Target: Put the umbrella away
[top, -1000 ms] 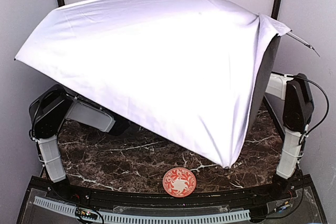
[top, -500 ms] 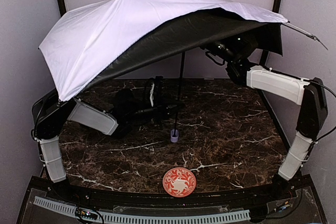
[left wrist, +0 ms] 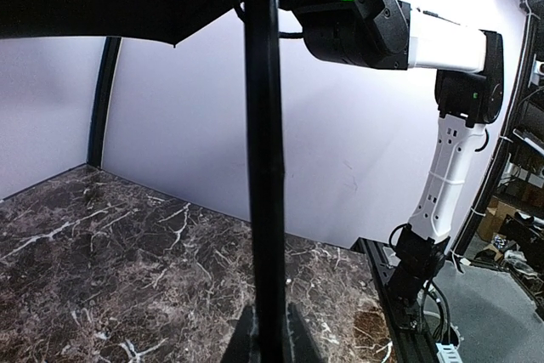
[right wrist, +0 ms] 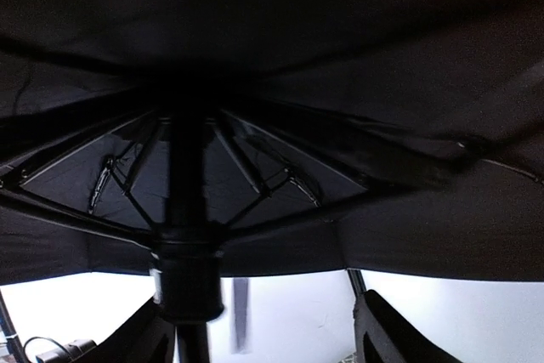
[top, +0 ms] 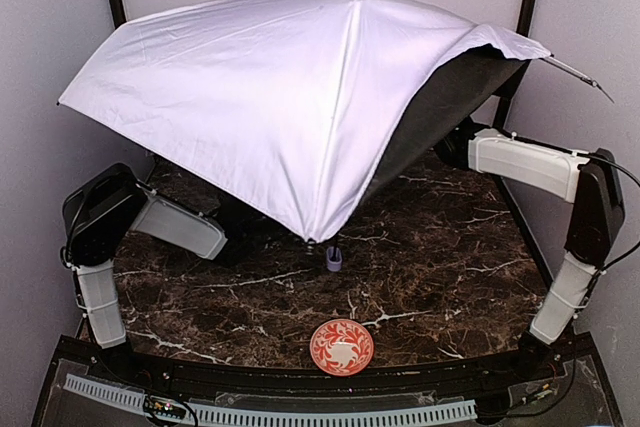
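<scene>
Little of the job is done, as far as we can see. The umbrella stands wide open over the bench. Its lavender canopy is tilted, w/ the near edge dipping low toward the middle & one bare rib tip poking out far right. The knob handle sits at the bench surface near the centre. We can't tell if it's touching or just above. It's well apart from the red-patterned bowl at the near edge.

L side: the left gripper is clamped together on the thin black shaft low down, holding it upright. The shaft runs straight up from betw. its jaws.

R side: the right gripper is up under the black underside, jaws standing wide apart. The runner sits betw. them, closer to one side, and we see no pinch on it. The ribs fan out fully stretched.

Left to do, in our judgement, is pretty much everything. The runner has to come down so the canopy collapses. Then the fabric needs gathering, prob. strapping, and the umbrella needs laying down. The strap isn't visible, & no stand or holder shows, so the destination is unclear.
</scene>
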`<state>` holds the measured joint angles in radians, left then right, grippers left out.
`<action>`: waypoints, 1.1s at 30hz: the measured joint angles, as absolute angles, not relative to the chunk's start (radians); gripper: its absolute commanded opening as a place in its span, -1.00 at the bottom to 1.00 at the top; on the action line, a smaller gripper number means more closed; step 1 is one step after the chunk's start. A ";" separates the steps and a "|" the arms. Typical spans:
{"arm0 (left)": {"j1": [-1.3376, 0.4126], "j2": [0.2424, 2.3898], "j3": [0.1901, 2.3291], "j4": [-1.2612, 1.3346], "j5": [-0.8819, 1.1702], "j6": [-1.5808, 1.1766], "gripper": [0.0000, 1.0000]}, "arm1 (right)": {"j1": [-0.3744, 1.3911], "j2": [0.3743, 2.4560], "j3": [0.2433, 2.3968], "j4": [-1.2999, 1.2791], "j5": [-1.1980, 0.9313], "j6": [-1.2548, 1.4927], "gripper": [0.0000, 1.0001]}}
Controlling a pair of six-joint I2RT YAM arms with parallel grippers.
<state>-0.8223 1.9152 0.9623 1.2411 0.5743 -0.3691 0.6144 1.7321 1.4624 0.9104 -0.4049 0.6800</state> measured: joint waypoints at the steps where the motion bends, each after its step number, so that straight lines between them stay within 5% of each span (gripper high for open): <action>1: -0.822 1.916 0.962 1.238 0.574 -0.369 -1.00 | 0.614 1.731 1.460 0.912 -0.401 0.676 0.53; 6: -0.823 1.919 0.962 1.232 0.566 -0.369 -1.00 | 0.614 1.729 1.460 0.912 -0.402 0.654 0.65; 11: -0.823 1.919 0.962 1.233 0.563 -0.370 -1.00 | 0.614 1.724 1.460 0.913 -0.403 0.646 0.37; 15: -0.823 1.919 0.962 1.234 0.564 -0.371 -1.00 | 0.614 1.722 1.459 0.926 -0.405 0.647 0.40; 21: -0.823 1.919 0.962 1.234 0.564 -0.371 -1.00 | 0.609 1.722 1.459 0.931 -0.414 0.651 0.04; 25: -0.823 1.919 0.962 1.234 0.566 -0.371 -1.00 | 0.604 1.722 1.459 0.942 -0.415 0.664 0.38; 33: -0.823 1.922 0.962 1.243 0.572 -0.381 -1.00 | 0.597 1.722 1.459 0.952 -0.402 0.675 -0.21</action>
